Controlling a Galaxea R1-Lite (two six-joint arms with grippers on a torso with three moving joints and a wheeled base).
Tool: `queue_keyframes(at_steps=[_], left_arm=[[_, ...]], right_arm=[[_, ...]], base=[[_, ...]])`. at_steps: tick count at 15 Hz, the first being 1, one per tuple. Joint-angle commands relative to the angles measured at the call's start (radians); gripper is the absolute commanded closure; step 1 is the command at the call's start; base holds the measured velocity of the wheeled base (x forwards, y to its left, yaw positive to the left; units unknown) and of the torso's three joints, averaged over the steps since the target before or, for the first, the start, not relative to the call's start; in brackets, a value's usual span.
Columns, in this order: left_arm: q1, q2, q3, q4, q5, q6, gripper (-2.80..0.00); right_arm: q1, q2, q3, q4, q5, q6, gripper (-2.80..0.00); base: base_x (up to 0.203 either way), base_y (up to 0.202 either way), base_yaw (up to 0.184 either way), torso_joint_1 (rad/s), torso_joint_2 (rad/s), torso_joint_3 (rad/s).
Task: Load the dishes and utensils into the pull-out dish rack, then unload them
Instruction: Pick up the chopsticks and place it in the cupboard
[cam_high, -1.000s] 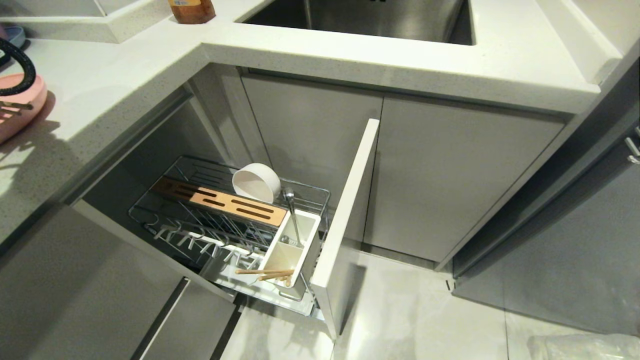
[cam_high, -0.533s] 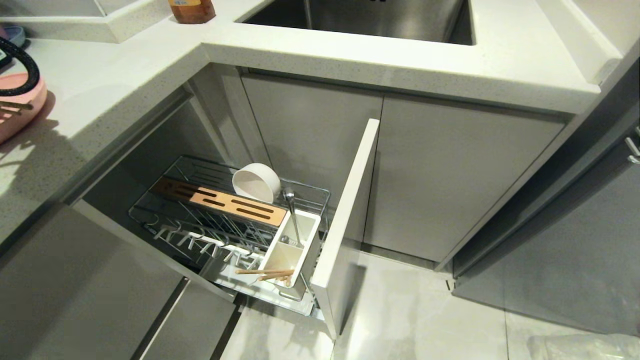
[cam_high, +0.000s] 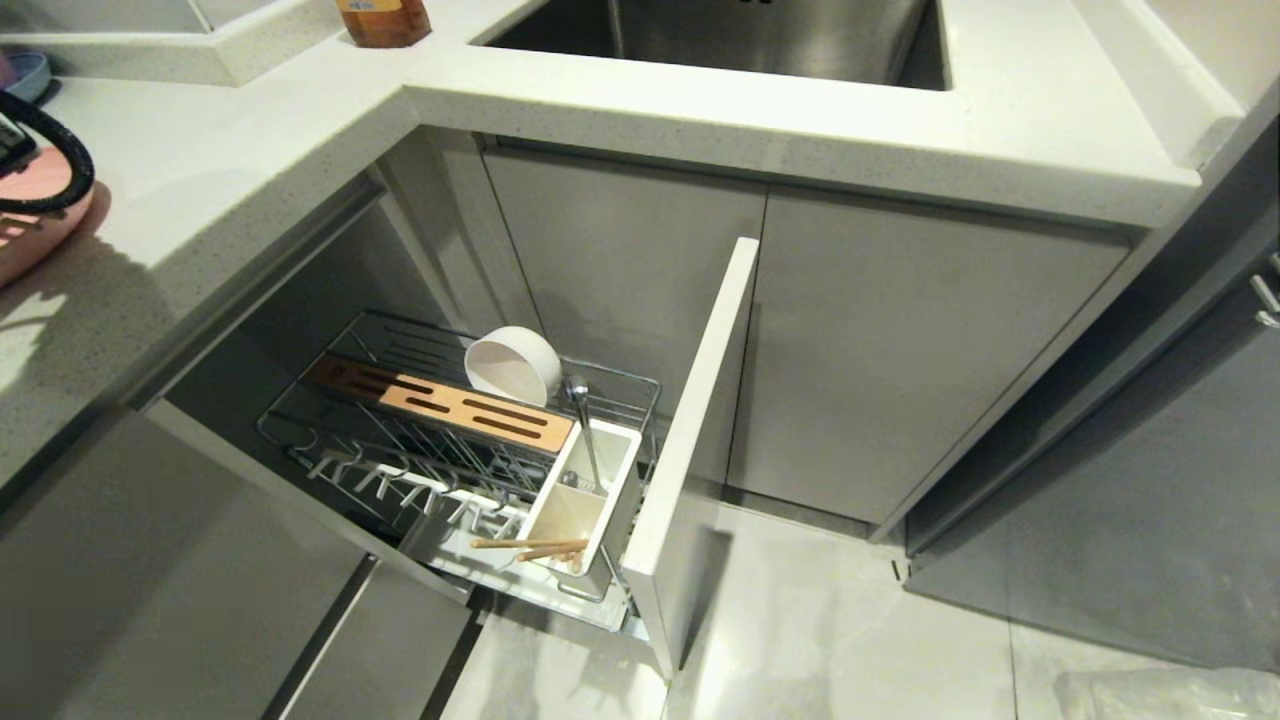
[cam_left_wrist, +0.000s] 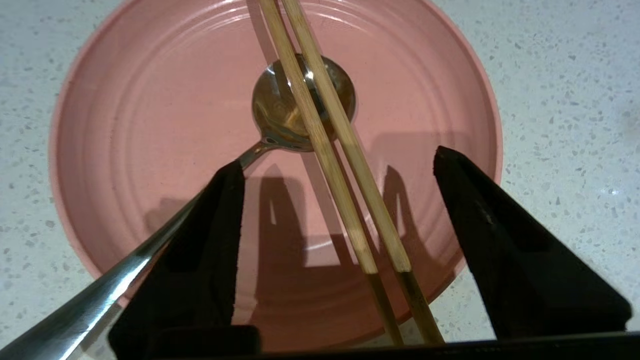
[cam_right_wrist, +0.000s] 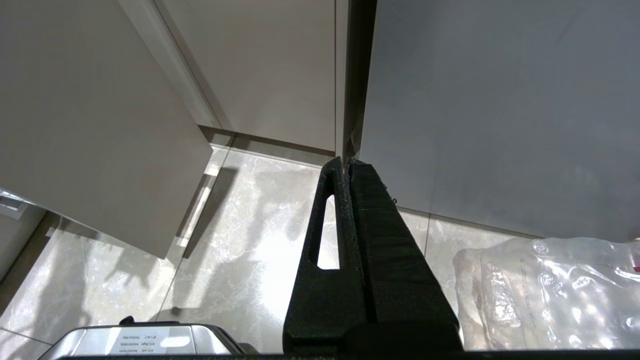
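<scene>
Pink plate (cam_left_wrist: 150, 150) flat on the counter near its left edge, carrying a metal spoon (cam_left_wrist: 295, 110) and a chopstick pair (cam_left_wrist: 330, 150) crossing the spoon's bowl. Pull-out dish rack (cam_high: 450, 440) extended: white bowl (cam_high: 512, 366) tilted on its side; second spoon (cam_high: 583, 420) upright and second chopstick pair (cam_high: 530, 547) slanted in its utensil box.

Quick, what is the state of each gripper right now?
Left gripper: open, holding nothing, above the pink plate.
Right gripper: shut, empty.
</scene>
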Motion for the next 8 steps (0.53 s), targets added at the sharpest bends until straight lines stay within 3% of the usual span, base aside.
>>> queue_keyframes(at_steps=[1, 8], left_arm=[[-0.005, 0.007, 0.001, 0.004, 0.002, -0.006, -2.8], [-0.016, 0.021, 0.004, 0.001, -0.011, -0.039, -2.8]], right_arm=[[0.0, 0.0, 0.003, 0.001, -0.002, 0.0, 0.0], [0.0, 0.0, 0.003, -0.001, 0.0, 0.0, 0.0]], base=[[0.0, 0.0, 0.0, 0.0, 0.0, 0.0], [0.0, 0.0, 0.0, 0.0, 0.0, 0.0]])
